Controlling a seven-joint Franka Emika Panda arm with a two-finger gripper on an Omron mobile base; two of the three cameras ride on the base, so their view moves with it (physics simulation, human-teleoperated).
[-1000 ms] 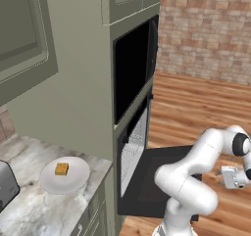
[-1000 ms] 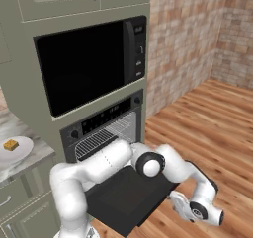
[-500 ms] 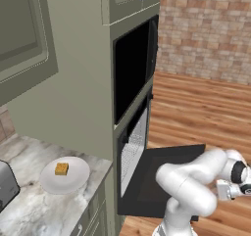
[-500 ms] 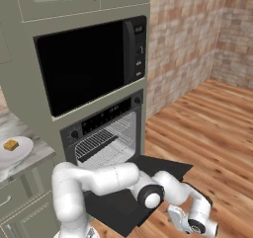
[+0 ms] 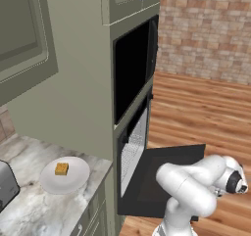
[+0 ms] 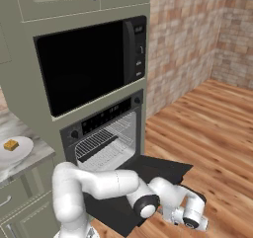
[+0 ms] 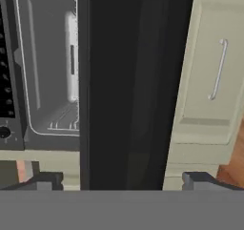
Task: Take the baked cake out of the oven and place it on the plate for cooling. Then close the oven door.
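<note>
On the plate (image 5: 65, 175) near the counter's front edge sits the baked cake (image 5: 61, 168) — only the oven door (image 5: 166, 175) remains. Gripper (image 7: 122, 180), jaws spread wide and empty, faces the door's edge; a glancing push could slip off.

A marble counter (image 5: 29, 215) fills the lower left of the left base view. On it sits the plate (image 5: 73, 178), with the cake (image 5: 61, 168) resting just left of its centre. A toaster (image 5: 6, 185) stands at the left edge, near the plate but apart.
</note>
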